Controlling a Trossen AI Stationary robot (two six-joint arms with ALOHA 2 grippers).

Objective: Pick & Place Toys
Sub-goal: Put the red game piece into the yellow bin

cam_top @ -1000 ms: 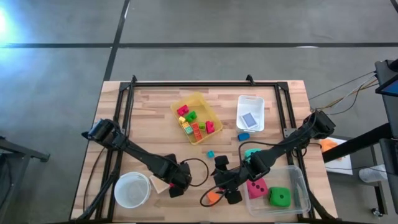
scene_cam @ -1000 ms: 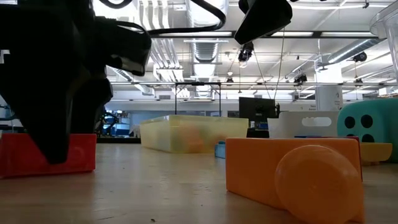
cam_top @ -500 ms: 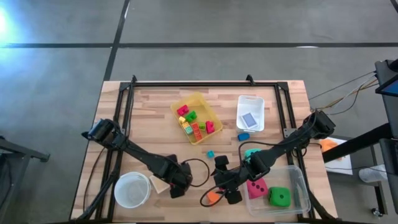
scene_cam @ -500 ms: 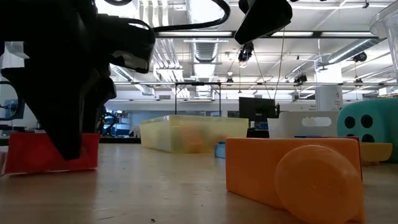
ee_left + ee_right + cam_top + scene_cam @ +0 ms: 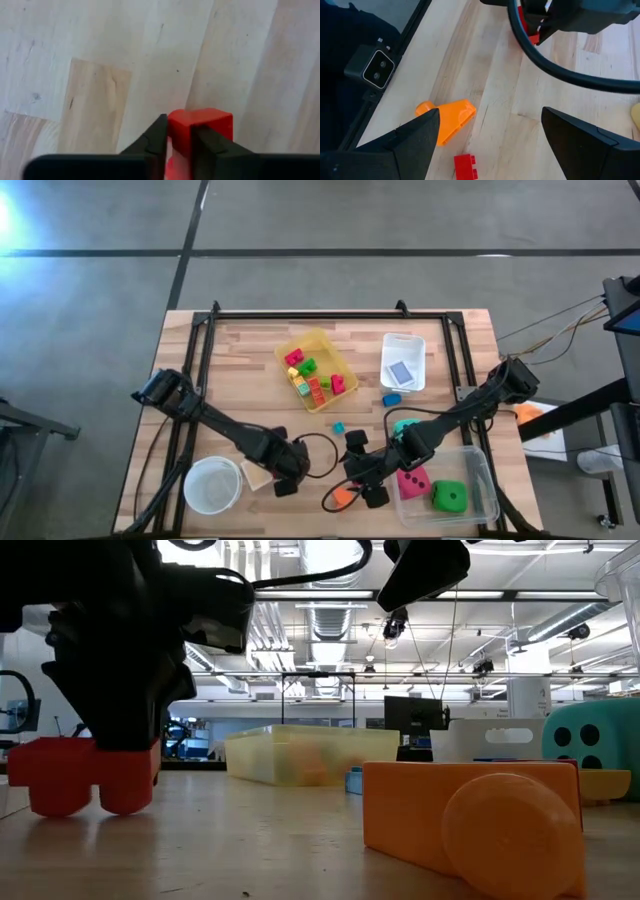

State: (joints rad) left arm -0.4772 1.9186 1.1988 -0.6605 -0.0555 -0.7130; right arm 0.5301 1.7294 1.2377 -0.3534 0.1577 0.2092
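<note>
My left gripper [image 5: 284,478] stands at the table's near side, right of the white bowl, pointing down and shut on a red block [image 5: 200,123]. The low view shows that red block [image 5: 84,774] under the dark gripper, its round studs turned down. My right gripper [image 5: 363,483] hangs open above the table, left of the clear bin. Below it an orange toy [image 5: 448,120] and another red block [image 5: 465,165] lie on the wood. A pink die [image 5: 412,480] and a green die [image 5: 450,498] lie in the clear bin. A teal die [image 5: 404,425] sits beside the right arm. My left gripper pinches the red block between its two fingers [image 5: 158,134], one on each of two opposite side faces [image 5: 181,131]. The fingers come from above, pointing down. The block's studded underside [image 5: 62,802] is at table level; I cannot tell whether it touches the wood.
A yellow bin [image 5: 340,360] with several small blocks stands at the middle far side, a white bin [image 5: 403,345] to its right. The clear bin [image 5: 480,470] is near right, the white bowl [image 5: 212,485] near left. A blue block [image 5: 391,399] and a teal block [image 5: 338,427] lie loose.
My left gripper has shut on the red block. As the fingers closed, the block slid and turned: it lay flat on the table, and now its round studs face down.
</note>
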